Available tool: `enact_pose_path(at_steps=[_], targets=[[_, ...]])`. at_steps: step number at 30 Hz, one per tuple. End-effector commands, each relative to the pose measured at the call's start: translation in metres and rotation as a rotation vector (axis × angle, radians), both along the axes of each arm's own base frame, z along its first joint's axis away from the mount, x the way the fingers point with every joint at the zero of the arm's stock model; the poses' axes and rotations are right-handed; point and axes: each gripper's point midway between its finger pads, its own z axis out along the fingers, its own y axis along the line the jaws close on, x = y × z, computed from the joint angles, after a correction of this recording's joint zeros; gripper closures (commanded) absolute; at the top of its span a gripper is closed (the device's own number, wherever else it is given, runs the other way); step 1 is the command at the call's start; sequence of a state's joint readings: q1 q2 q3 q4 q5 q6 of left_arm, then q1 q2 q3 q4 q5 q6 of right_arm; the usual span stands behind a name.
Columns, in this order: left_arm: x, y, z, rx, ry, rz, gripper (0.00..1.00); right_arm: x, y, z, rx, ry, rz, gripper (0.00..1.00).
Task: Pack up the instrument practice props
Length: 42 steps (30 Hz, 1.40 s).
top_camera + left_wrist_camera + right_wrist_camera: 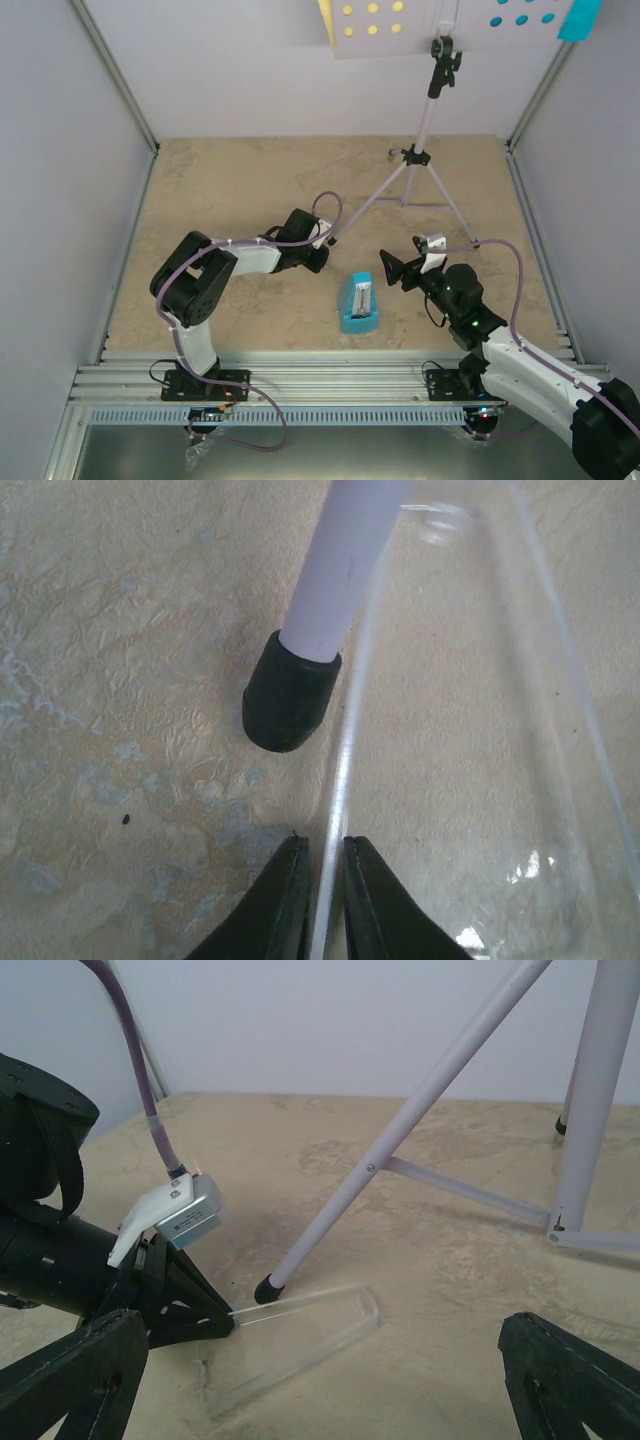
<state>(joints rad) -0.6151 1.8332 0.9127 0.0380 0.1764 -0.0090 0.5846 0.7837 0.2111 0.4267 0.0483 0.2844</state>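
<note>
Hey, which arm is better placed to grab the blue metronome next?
Right, I'd say. The right hand is open just beside the metronome, while the left hand is shut on a clear plastic piece by the stand's foot.

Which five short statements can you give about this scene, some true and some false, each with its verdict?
1. The blue metronome sits on the table between the two end effectors. True.
2. The right end effector is shut on the metronome. False: it is open and holds nothing.
3. The left end effector pinches a clear plastic piece beside the stand's black foot. True.
4. The music stand lies folded on the table. False: it stands upright on its spread legs.
5. The yellow sheet and the cyan sheet lie on the table. False: both are up on the stand's desk.
</note>
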Motion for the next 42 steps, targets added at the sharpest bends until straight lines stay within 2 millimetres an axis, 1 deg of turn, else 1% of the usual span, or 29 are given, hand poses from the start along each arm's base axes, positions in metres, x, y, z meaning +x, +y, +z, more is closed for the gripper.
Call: enact_pose_path(at_steps=[1,3,7,9,11,15,17,19,20,21,22,24,28,31,33,35,37,38,39,41,42], targets=[[-0.006,0.000,0.001,0.012,-0.010,-0.010,0.90,0.002,0.001,0.012,0.017,-0.034,0.005,0.02],[-0.011,-0.003,0.001,0.016,-0.011,-0.022,0.95,0.002,0.001,0.012,0.018,-0.035,0.005,0.02],[-0.021,-0.012,0.005,0.022,-0.018,-0.049,1.00,0.002,0.001,0.013,0.017,-0.036,0.006,0.02],[-0.022,-0.015,0.012,0.018,-0.034,-0.050,1.00,0.001,0.001,0.013,0.020,-0.038,0.007,0.02],[-0.022,-0.019,0.024,-0.013,-0.051,-0.036,1.00,0.001,0.001,0.013,0.020,-0.038,0.010,0.02],[-0.024,-0.036,0.061,-0.140,-0.059,-0.041,1.00,0.001,-0.001,0.014,0.021,-0.037,-0.001,0.02],[-0.023,-0.043,0.082,-0.192,-0.069,-0.041,1.00,0.000,-0.007,0.018,0.029,-0.052,-0.030,0.02],[-0.024,-0.047,0.102,-0.243,-0.082,-0.039,1.00,-0.005,-0.017,0.026,0.048,-0.096,-0.061,0.02],[-0.025,-0.048,0.116,-0.275,-0.094,-0.039,1.00,-0.007,-0.021,0.030,0.053,-0.115,-0.077,0.02],[-0.027,-0.050,0.124,-0.297,-0.095,-0.046,1.00,-0.009,-0.027,0.036,0.062,-0.138,-0.095,0.02],[-0.030,-0.051,0.139,-0.335,-0.109,-0.055,1.00,-0.012,-0.033,0.042,0.069,-0.165,-0.119,0.02],[-0.036,-0.050,0.164,-0.399,-0.132,-0.059,1.00,-0.020,-0.041,0.053,0.089,-0.217,-0.129,0.02],[-0.049,-0.038,0.209,-0.508,-0.175,-0.023,1.00,-0.038,-0.045,0.072,0.154,-0.309,-0.092,0.02],[-0.063,-0.027,0.239,-0.592,-0.173,0.001,1.00,-0.046,-0.043,0.082,0.185,-0.335,-0.060,0.02],[-0.073,-0.020,0.262,-0.643,-0.162,0.014,1.00,-0.048,-0.039,0.085,0.194,-0.314,-0.031,0.02],[-0.091,-0.021,0.289,-0.705,-0.141,-0.044,1.00,-0.052,-0.031,0.093,0.221,-0.272,0.021,0.02],[-0.116,-0.027,0.319,-0.790,-0.122,-0.180,1.00,-0.063,-0.023,0.115,0.334,-0.227,0.101,0.02],[-0.132,-0.032,0.333,-0.839,-0.115,-0.272,1.00,-0.076,-0.015,0.131,0.395,-0.235,0.189,0.02],[-0.147,-0.035,0.342,-0.886,-0.102,-0.368,1.00,-0.089,-0.012,0.151,0.466,-0.265,0.263,0.02],[-0.169,-0.037,0.350,-0.957,-0.085,-0.499,1.00,-0.109,-0.010,0.182,0.577,-0.309,0.365,0.02],[-0.176,-0.036,0.349,-0.981,-0.073,-0.537,1.00,-0.114,-0.010,0.193,0.613,-0.308,0.394,0.02]])
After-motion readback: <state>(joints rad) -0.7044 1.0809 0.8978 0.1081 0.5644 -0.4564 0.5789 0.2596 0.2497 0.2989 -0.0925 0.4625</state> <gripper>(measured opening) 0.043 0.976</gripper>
